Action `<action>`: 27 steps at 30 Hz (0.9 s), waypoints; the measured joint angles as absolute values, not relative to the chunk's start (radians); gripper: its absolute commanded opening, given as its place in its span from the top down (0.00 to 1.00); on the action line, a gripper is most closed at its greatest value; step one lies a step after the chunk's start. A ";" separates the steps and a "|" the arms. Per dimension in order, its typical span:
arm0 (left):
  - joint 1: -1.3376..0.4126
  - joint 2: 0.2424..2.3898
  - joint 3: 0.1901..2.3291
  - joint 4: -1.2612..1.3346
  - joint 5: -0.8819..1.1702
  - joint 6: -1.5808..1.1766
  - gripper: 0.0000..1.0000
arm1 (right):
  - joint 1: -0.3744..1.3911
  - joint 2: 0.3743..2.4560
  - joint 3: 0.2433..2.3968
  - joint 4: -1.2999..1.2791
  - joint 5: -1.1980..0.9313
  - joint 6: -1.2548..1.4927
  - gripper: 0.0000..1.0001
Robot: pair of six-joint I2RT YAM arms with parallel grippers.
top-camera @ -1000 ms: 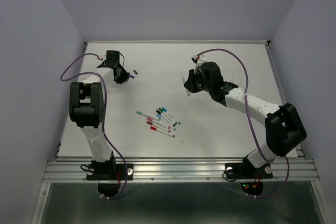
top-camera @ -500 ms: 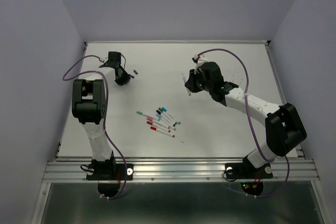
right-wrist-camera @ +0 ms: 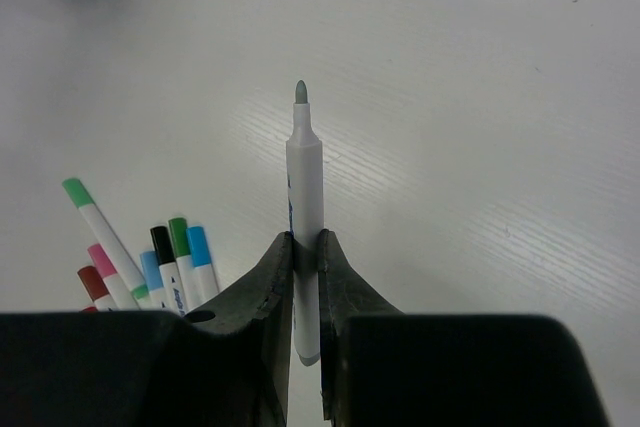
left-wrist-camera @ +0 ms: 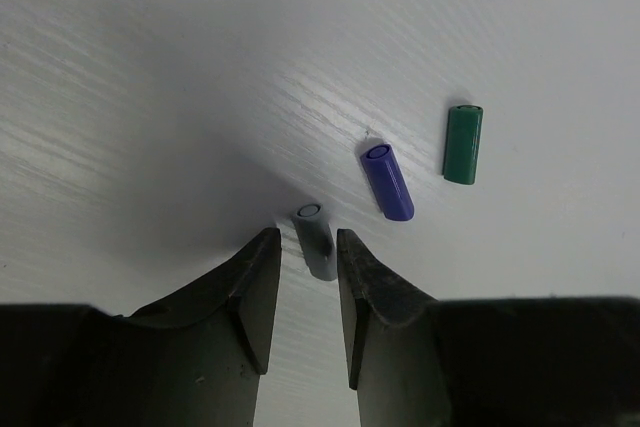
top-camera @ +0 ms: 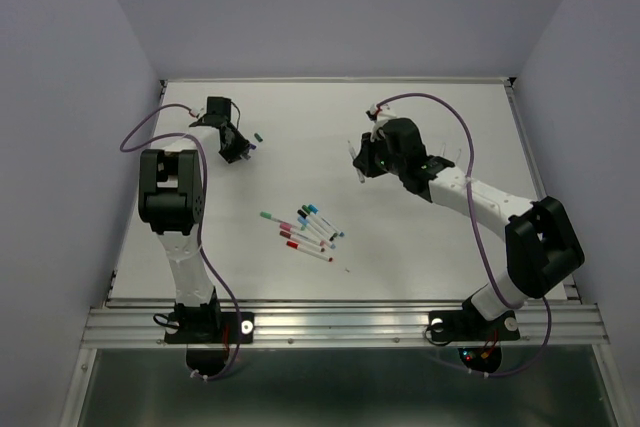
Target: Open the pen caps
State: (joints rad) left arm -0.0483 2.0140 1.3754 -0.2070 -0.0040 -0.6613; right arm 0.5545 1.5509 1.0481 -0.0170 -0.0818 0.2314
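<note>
1. Mid-counter, nearest the arm bases: the capped pens (top-camera: pixel 300 230) lie in a loose cluster on the white counter (top-camera: pixel 450 107), in the middle ground between the two arms. Their coloured caps are on, so most of the task is judged not yet done.
2. Farther off, right of centre: the right gripper (right-wrist-camera: pixel 305 239) is clamped on the white barrel of an uncapped pen (right-wrist-camera: pixel 305 177), with the nib (right-wrist-camera: pixel 301 93) pointing away from the wrist. Gripping low on the barrel leaves the writing end free, presumably so the other arm can pull a cap straight off it.
3. Farthest, at the left: the left gripper (left-wrist-camera: pixel 306 239) has its jaws narrowly apart. A grey cap (left-wrist-camera: pixel 316 240) lies on the counter between the tips, and a sliver of gap on one side suggests it is not pinched. A purple cap (left-wrist-camera: pixel 387 181) and a green cap (left-wrist-camera: pixel 462 144) lie just beside it, not touching each other. This appears to be a drop-off spot, set well apart from the pens so loose caps stay separate.
4. Comparison of views:
   - The top view gives the overall layout, but there the grey cap barely shows at the left gripper's tips and the held pen's tip is too small to read.
   - The right wrist view alone shows the bare nib.
   - The left wrist view alone shows the jaw gap.
</note>
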 measured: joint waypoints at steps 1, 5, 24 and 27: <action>-0.048 2.014 1.375 -0.207 -0.004 -0.661 0.59 | 0.553 1.551 1.048 -0.017 -0.081 0.231 0.99; -0.049 2.013 1.375 -0.207 -0.002 -0.660 0.56 | 0.549 1.551 1.048 -0.019 -0.067 0.231 0.99; -0.048 1.499 1.275 -0.170 0.013 -0.607 0.01 | 0.103 1.519 1.010 -0.142 0.246 0.333 0.99; -0.048 1.501 1.257 -0.161 0.034 -0.596 0.01 | 0.028 1.550 1.005 -0.154 0.290 0.353 0.99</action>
